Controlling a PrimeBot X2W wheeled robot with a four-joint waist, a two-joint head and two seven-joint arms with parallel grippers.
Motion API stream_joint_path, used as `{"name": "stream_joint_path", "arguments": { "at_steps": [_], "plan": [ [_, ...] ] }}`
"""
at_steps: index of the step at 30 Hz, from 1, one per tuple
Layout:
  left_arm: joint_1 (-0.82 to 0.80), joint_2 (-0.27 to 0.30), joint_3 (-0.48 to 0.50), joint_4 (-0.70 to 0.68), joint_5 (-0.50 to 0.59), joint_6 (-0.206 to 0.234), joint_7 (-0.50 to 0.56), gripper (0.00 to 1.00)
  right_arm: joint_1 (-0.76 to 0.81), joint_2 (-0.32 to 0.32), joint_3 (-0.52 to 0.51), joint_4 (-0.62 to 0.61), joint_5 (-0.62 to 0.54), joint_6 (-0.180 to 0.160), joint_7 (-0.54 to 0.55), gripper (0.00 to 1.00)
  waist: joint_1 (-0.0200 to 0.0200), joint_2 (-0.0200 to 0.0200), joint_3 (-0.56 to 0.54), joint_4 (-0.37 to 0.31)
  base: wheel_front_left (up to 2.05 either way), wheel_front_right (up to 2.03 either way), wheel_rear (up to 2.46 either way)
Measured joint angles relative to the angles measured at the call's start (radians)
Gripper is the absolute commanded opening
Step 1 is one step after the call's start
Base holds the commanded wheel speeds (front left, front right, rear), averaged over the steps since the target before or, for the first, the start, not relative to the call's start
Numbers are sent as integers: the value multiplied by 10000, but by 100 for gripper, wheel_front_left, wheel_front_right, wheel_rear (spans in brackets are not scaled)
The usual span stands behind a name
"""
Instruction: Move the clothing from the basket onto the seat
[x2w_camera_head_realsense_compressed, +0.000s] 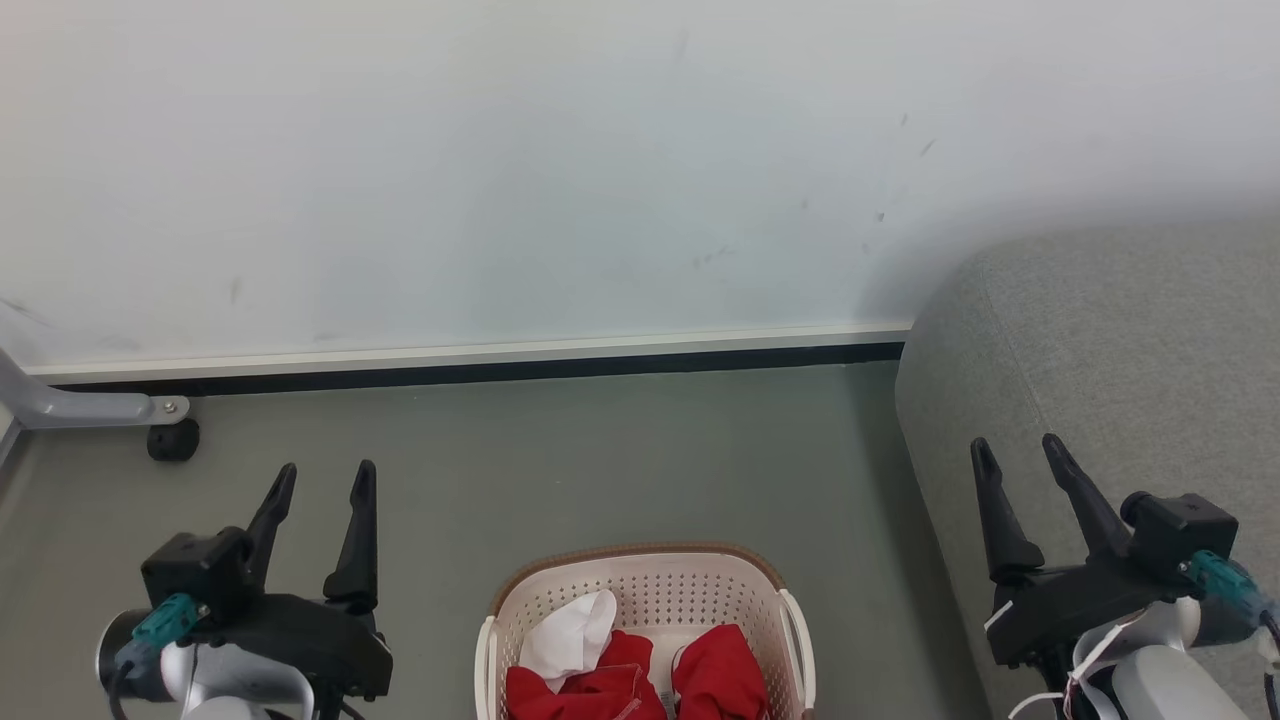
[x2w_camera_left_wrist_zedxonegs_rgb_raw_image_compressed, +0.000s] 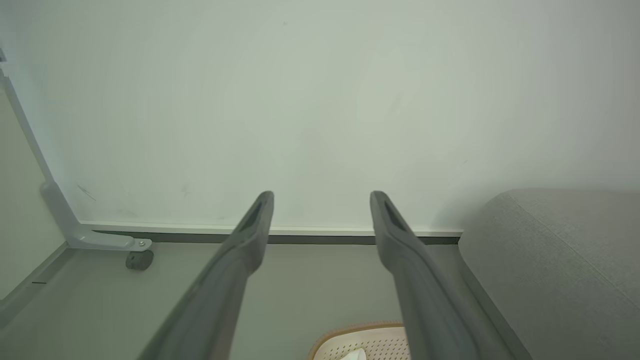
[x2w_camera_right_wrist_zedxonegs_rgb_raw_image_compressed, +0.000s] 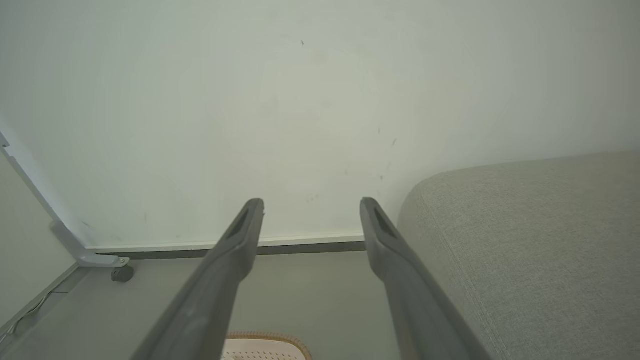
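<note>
The cream basket (x2w_camera_head_realsense_compressed: 640, 585) with a brown rim sits on the floor at the bottom middle of the head view, cut off by the frame edge. Inside it lie red clothing (x2w_camera_head_realsense_compressed: 715, 675) and a white piece (x2w_camera_head_realsense_compressed: 575, 630). The grey seat (x2w_camera_head_realsense_compressed: 1110, 370) rises to the right of the basket. My left gripper (x2w_camera_head_realsense_compressed: 325, 480) is open at the lower left, above the floor and left of the basket. Open as well, my right gripper (x2w_camera_head_realsense_compressed: 1020, 450) hovers at the lower right in front of the seat's side. Both hold nothing. The basket rim (x2w_camera_left_wrist_zedxonegs_rgb_raw_image_compressed: 360, 330) and the seat (x2w_camera_left_wrist_zedxonegs_rgb_raw_image_compressed: 560, 260) appear in the left wrist view; the right wrist view catches the seat (x2w_camera_right_wrist_zedxonegs_rgb_raw_image_compressed: 525, 240) and the rim (x2w_camera_right_wrist_zedxonegs_rgb_raw_image_compressed: 270, 339).
A pale wall with a dark skirting strip (x2w_camera_head_realsense_compressed: 470, 372) runs behind the grey floor. A grey metal leg with a black caster (x2w_camera_head_realsense_compressed: 172, 440) stands at the far left. Bare floor (x2w_camera_head_realsense_compressed: 600, 460) lies between the basket and the wall.
</note>
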Motion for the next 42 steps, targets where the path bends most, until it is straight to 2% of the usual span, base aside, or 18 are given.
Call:
{"name": "stream_joint_path", "arguments": {
  "at_steps": [13,42],
  "plan": [
    [2,77,-90,4,1233,341,4,100,-156,-226,500,94,-1248,-251,-255,100,-1,0,-10,17,0,0,0],
    [32,-50,196,-153,1406,385,295,100,-168,-192,395,100,-1081,-253,-263,100,0,0,63,7,0,0,0]
  ]
}}
